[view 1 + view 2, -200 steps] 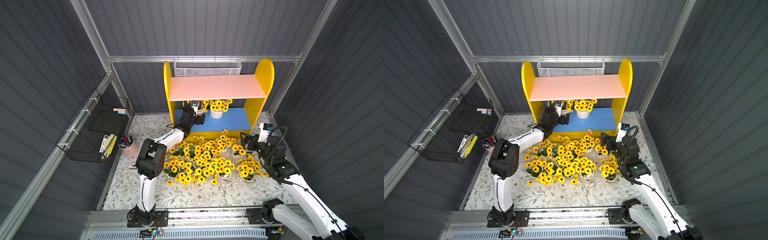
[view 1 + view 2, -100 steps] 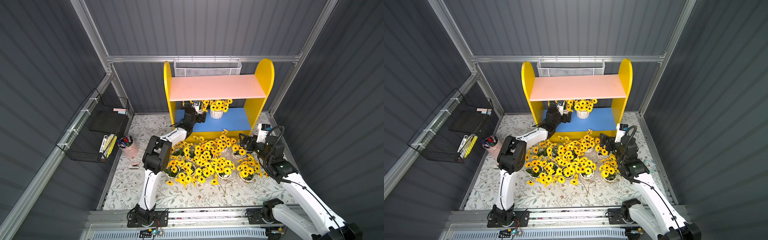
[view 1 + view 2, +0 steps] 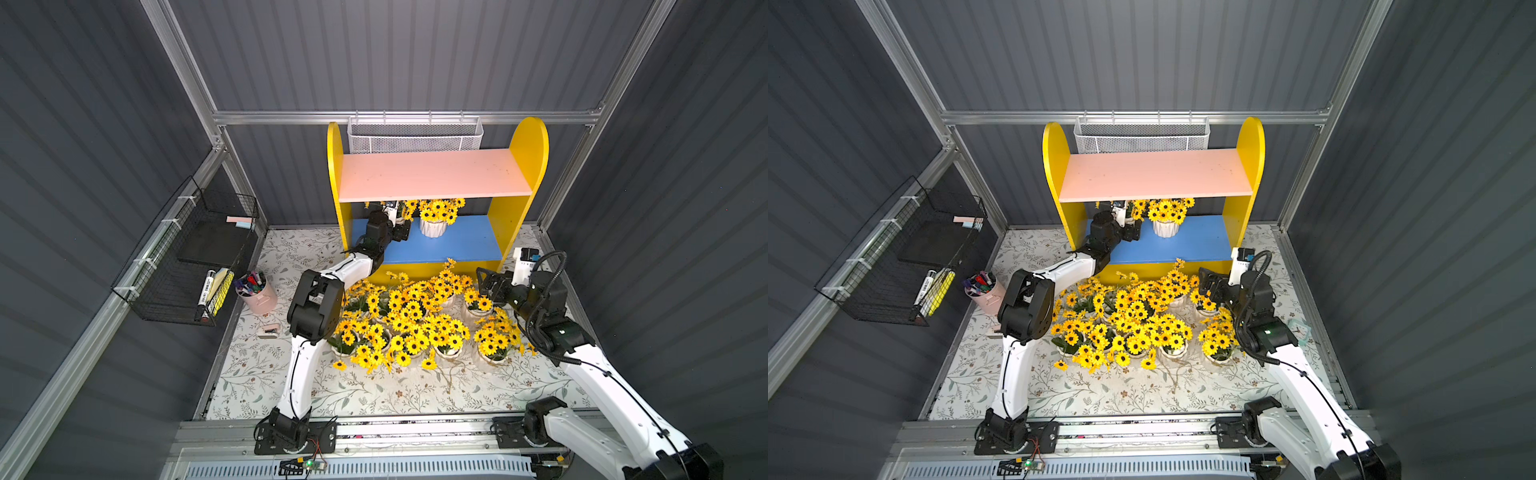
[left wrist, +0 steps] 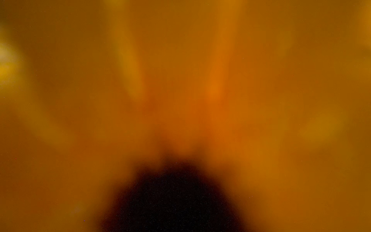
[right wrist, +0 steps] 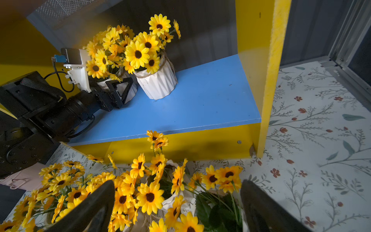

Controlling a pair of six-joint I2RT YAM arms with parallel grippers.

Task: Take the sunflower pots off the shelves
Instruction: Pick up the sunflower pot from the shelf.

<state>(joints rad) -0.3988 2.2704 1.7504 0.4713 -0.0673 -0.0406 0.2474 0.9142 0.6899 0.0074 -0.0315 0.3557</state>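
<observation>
Under my right hand, released and spread wide, most sunflower pots already crowd the tabletop. Ahead of it two more remain, touching, on the blue lower board, and the pink upper board holds none. Only the right wrist view clearly shows my left hand straddling the farther pot. The left wrist view is yellow blur, so I cannot tell whether it grips.
</observation>
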